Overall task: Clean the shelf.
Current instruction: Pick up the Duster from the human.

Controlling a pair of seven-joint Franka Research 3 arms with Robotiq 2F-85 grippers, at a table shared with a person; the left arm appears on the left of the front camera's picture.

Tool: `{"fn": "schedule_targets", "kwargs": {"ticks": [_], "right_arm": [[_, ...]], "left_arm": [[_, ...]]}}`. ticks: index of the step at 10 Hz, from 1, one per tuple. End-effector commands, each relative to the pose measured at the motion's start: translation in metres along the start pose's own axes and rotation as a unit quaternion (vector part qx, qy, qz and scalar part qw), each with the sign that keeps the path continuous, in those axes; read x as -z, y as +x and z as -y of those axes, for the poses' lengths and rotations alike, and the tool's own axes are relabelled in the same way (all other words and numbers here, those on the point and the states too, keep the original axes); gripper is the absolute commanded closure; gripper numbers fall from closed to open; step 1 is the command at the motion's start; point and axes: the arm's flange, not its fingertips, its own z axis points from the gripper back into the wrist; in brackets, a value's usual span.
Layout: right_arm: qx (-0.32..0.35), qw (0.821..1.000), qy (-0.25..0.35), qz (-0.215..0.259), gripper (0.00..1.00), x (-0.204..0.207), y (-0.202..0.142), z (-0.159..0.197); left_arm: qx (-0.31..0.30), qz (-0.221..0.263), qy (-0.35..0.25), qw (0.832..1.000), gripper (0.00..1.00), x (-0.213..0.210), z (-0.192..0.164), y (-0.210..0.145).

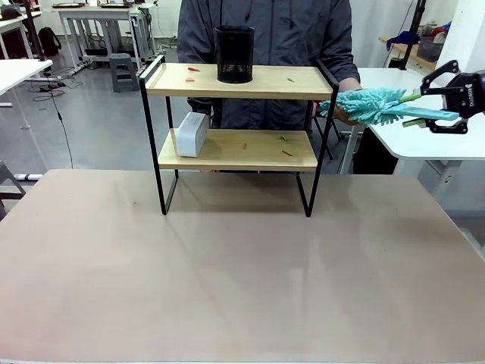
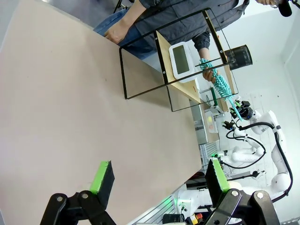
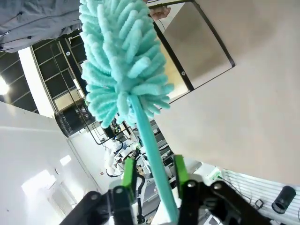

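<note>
The shelf (image 1: 235,82) stands at the table's far side, with small red and green scraps (image 1: 286,152) on both wooden boards. At the far right, my right gripper (image 1: 447,102) is closing on the handle of a teal fluffy duster (image 1: 371,105). The duster's head reaches toward the shelf's right end, level with the gap between the boards. A person's hand (image 1: 341,114) touches the head from below. In the right wrist view the handle (image 3: 154,164) runs between the green pads (image 3: 128,172). My left gripper (image 2: 159,176) hangs open over bare table, well short of the shelf (image 2: 187,89).
A black mesh cup (image 1: 234,54) stands on the top board and a white-grey box (image 1: 192,134) on the lower one. The person stands right behind the shelf. The tan table (image 1: 242,265) stretches bare in front. A white table (image 1: 424,136) lies to the right.
</note>
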Motion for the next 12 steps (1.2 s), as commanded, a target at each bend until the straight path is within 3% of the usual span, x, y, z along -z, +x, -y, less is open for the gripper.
{"fn": "schedule_targets", "kwargs": {"ticks": [1, 9, 12], "right_arm": [[-0.003, 1.0, 0.017, 0.0, 1.0, 0.001, -0.003, -0.001], [-0.008, 1.0, 0.019, -0.008, 1.0, -0.004, -0.007, -0.001], [-0.038, 0.998, 0.045, -0.012, 1.0, -0.071, -0.035, 0.001]], "left_arm": [[0.011, 0.006, -0.009, 1.0, 0.0, 0.0, 0.0, 0.002], [0.011, 0.006, -0.009, 1.0, 0.0, 0.0, 0.0, 0.002], [0.011, 0.006, -0.009, 1.0, 0.0, 0.0, 0.0, 0.002]]}}
